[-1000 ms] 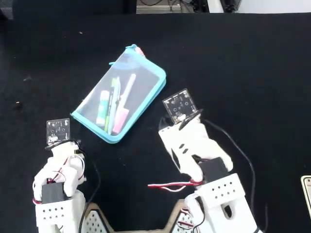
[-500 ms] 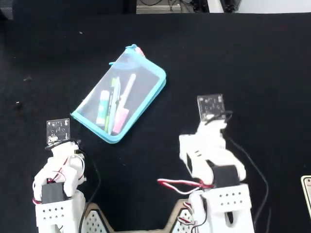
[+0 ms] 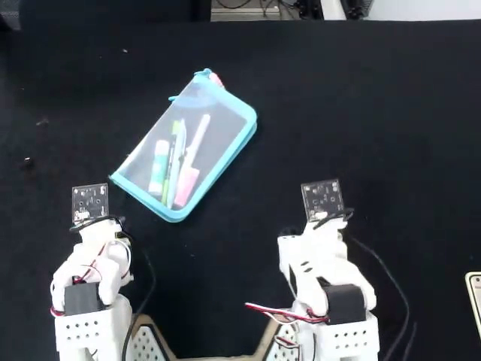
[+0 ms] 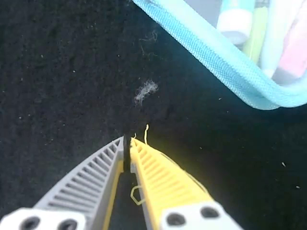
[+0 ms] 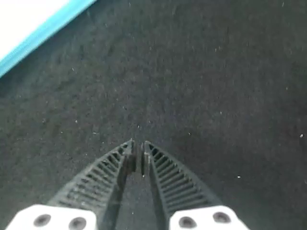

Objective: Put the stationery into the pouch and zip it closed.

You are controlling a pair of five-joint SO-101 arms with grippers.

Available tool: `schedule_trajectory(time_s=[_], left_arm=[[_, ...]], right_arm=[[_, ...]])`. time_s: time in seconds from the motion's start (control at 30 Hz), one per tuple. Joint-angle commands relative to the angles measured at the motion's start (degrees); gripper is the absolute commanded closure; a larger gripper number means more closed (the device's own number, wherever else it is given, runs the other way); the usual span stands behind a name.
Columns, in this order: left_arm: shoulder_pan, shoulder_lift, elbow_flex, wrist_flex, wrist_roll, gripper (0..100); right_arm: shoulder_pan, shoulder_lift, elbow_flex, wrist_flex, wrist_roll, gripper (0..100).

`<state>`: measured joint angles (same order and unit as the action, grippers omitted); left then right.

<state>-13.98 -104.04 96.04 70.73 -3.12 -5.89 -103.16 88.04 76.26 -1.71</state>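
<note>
A clear pouch with a turquoise border [image 3: 186, 147] lies tilted on the black table, with a glue stick, a green pen and pink-capped pens inside; its zip edge looks closed. The pouch's corner [image 4: 225, 62] appears in the left wrist view, and its edge [image 5: 33, 33] in the right wrist view. My left gripper [image 4: 128, 143] is shut over bare cloth just short of that corner; in the high view the left arm [image 3: 90, 226] is pulled back at the near left. My right gripper [image 5: 138, 146] is shut and empty, with the right arm [image 3: 323, 226] pulled back at the near right.
The black cloth [image 3: 361, 113] covers the table. A small lint tuft [image 4: 145, 89] lies between my left gripper and the pouch. A pale object's edge [image 3: 475, 289] shows at the far right border. Open cloth lies to the right of the pouch.
The right arm has drawn back from beside the pouch's lower right edge towards its base at the near right. The left arm and the pouch have not moved.
</note>
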Motion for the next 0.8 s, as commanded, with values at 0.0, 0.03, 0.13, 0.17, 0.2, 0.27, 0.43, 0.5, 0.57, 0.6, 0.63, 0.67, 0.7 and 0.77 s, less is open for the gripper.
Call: schedule_trajectory(time_s=[0.0, 0.03, 0.13, 0.17, 0.2, 0.27, 0.43, 0.5, 0.57, 0.6, 0.63, 0.67, 0.7, 0.77], left_arm=[[0.0, -0.4, 1.4, 0.4, -0.4, 97], [-0.1, -0.4, 1.4, 0.4, -0.4, 97], [-0.1, -0.4, 1.4, 0.4, -0.4, 97], [-0.1, -0.4, 1.4, 0.4, -0.4, 97], [-0.1, -0.4, 1.4, 0.4, -0.3, 97], [-0.1, -0.4, 1.4, 0.4, -0.3, 97], [0.0, -0.4, 1.4, 0.4, -0.3, 97], [0.0, -0.4, 1.4, 0.4, -0.3, 97], [-0.1, -0.4, 1.4, 0.4, -0.3, 97], [-0.1, -0.4, 1.4, 0.4, -0.3, 97], [-0.1, -0.4, 1.4, 0.4, -0.3, 97], [-0.1, -0.4, 1.4, 0.4, -0.3, 97], [0.0, -0.4, 1.4, 0.4, -0.3, 97], [0.0, -0.4, 1.4, 0.4, -0.3, 97]], right_arm=[[1.1, -3.6, 0.0, 0.6, 0.4, 97.3], [1.1, -3.6, 0.0, 0.6, 0.4, 97.3], [0.9, -3.7, 0.3, 0.3, 0.4, 97.3], [1.0, -3.7, 0.5, 0.1, 0.4, 97.3], [1.1, -3.7, 1.2, -0.4, 0.4, 97.3], [1.0, -3.8, 6.5, -1.2, 0.4, 97.1], [0.7, -3.4, 8.6, -3.2, 0.4, 97.0], [0.9, -3.6, 8.6, -3.1, 0.4, 97.1], [1.0, -3.5, 8.6, -3.1, 0.4, 97.2], [1.0, -3.4, 8.6, -3.1, 0.4, 97.2], [1.0, -3.5, 8.6, -3.1, 0.4, 97.3], [1.0, -3.6, 8.6, -3.1, 0.4, 97.3], [1.0, -3.6, 8.6, -3.1, 0.4, 97.3], [1.0, -3.6, 8.6, -3.1, 0.4, 97.3]])
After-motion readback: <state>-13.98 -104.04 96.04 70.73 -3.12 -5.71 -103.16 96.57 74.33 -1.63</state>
